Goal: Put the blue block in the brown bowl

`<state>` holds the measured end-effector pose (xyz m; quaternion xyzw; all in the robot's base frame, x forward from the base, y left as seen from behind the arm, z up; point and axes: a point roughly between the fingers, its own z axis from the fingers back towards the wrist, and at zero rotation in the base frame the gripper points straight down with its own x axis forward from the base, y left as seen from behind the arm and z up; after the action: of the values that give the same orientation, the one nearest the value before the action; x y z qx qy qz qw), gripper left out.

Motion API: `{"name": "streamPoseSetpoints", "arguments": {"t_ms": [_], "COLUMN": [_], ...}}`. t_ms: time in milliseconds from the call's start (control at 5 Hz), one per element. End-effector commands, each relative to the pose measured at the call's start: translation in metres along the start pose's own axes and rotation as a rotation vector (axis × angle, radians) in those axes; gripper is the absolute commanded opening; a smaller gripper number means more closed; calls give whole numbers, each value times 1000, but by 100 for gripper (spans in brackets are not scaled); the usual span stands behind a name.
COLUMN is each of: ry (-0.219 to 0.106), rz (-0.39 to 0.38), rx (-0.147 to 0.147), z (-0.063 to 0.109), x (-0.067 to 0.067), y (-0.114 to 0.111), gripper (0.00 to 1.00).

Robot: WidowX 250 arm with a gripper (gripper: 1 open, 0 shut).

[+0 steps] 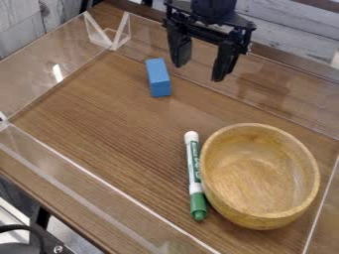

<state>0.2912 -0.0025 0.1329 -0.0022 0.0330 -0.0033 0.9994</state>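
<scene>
- The gripper (200, 62) is seen at the top centre, pointed down, its two dark fingers (176, 48) spread wide with nothing between them.
- Whether the fingertips touch the table (106, 119) cannot be told.
- The block (159, 77) is found just left of the gripper, lying flat on the wood, apart from the fingers.
- The bowl (260, 175) is placed at the lower right, upright and empty, well apart from the block.
- A marker (195, 176) with a green cap is laid along the bowl's left side, close against its rim.
- The tabletop is enclosed by clear walls (54, 62), visible at the left and back.
</scene>
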Motion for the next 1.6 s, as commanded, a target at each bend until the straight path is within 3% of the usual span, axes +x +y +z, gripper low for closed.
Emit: {"name": "streamPoseSetpoints", "arguments": {"t_ms": [0,400,1400], "ry": [5,-14,-28], "rz": [19,76,139], "rx": [-4,-19,-44], "z": [-5,-13,-28], "x": [2,9,20], "y": [5,25,50], "gripper": [100,100,100]}}
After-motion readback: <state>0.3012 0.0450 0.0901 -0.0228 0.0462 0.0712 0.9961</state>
